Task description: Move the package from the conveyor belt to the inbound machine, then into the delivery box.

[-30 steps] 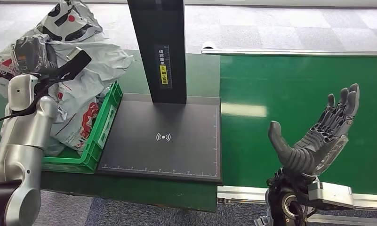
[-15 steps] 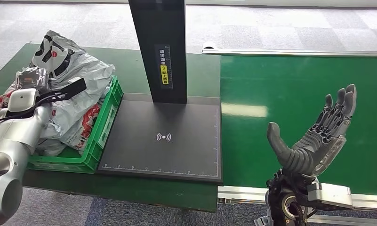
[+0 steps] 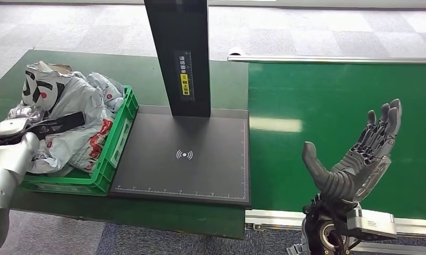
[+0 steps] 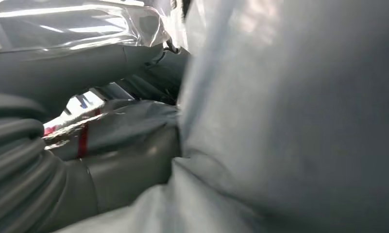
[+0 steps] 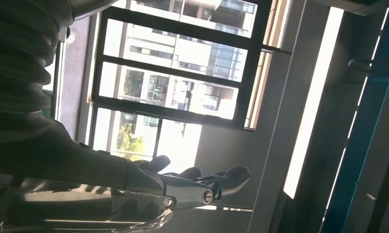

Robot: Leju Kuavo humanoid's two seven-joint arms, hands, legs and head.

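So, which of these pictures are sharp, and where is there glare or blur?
Head view: sharp, with a pale glare patch on the green conveyor belt. Left wrist view: blurred, the grey plastic package too close to focus. Right wrist view: bright windows leave the open right hand dark against the light.

On the black upright post (image 3: 180, 56) of the inbound machine we read a vertical line of white Chinese characters, 请将面单, and below it a yellow label (image 3: 184, 84) with dark characters too small for us to make out. The machine's black scan plate (image 3: 184, 159) bears a white wireless-signal symbol (image 3: 184, 154) at its middle and a white ruler scale along its near edge and right side. The grey packages (image 3: 67, 117) in the green crate (image 3: 116, 143) carry red and black printing that we cannot read.
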